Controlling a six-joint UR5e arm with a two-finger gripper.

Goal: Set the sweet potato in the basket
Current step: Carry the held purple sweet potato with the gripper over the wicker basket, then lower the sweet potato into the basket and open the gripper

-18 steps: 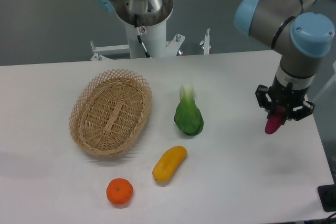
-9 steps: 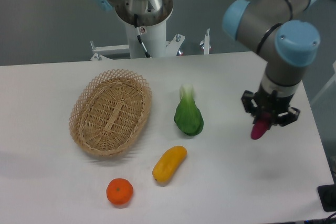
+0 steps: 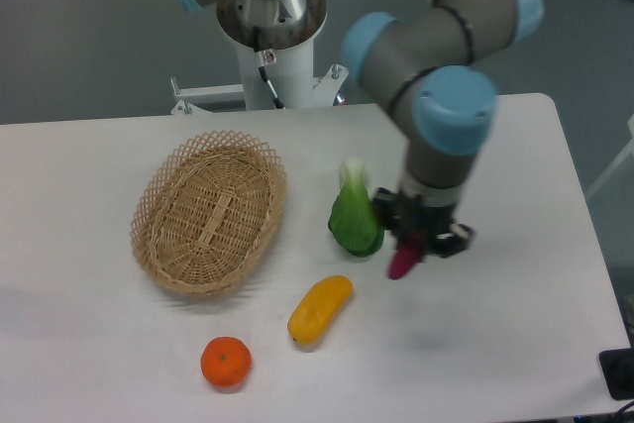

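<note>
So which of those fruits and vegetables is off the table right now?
The sweet potato, the small magenta one hanging from the gripper with the jaws closed on it. The green leafy vegetable, yellow fruit and orange lie on the table.

The basket (image 3: pixel 209 212) is rough woven wicker with an open lattice rim. The desk (image 3: pixel 515 344) looks smooth and matt. The sweet potato (image 3: pixel 402 263) seems dull-skinned, though blurred. The orange (image 3: pixel 226 362) is finely dimpled.
</note>
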